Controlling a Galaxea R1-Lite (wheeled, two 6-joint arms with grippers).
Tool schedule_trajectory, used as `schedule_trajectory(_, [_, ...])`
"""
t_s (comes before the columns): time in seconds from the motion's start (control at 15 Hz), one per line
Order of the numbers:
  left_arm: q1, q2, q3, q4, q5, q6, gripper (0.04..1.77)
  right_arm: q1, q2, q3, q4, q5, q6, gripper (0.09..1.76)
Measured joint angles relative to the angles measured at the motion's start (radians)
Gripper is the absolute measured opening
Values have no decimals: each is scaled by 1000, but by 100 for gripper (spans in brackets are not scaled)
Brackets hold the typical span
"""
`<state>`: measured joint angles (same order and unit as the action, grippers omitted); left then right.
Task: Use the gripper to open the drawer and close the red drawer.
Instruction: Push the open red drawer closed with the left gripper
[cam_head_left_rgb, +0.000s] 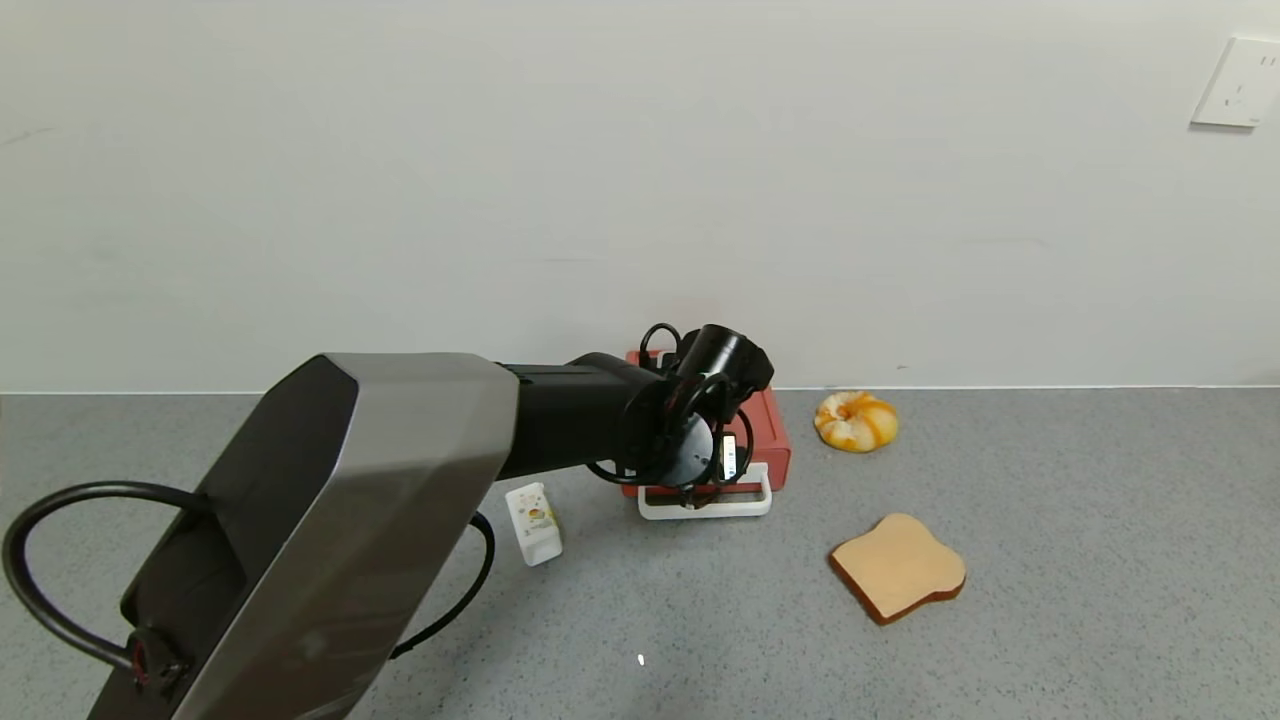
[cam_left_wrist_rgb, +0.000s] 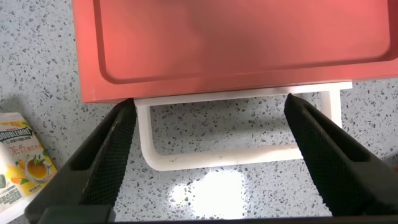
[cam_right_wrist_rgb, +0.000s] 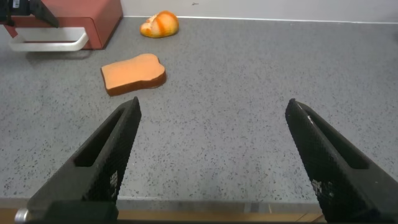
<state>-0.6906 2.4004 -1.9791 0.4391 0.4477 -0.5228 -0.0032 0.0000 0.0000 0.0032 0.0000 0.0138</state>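
Grey counter, salmon-red drawer (cam_left_wrist_rgb: 230, 43), white handle (cam_left_wrist_rgb: 236, 155)

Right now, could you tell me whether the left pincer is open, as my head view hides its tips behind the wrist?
Observer: Yes, the left pincer is open, its fingers spread wide at the white handle of the red drawer.
Operator: Is it gripping the handle?
Observer: No, the handle loop lies between the open fingers; I cannot tell whether they touch it.
Operator: And the right arm, which I cannot see?
Observer: The right pincer is open over bare counter, with the toast slice beyond it.
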Motion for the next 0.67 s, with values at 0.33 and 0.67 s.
schedule_trajectory(0.33, [0,-4,0,11,7,1,172,0,0,0,0,0,0,171])
schedule_trajectory(0.67, [-11,-81,10,184,4,-3,172,0,0,0,0,0,0,171])
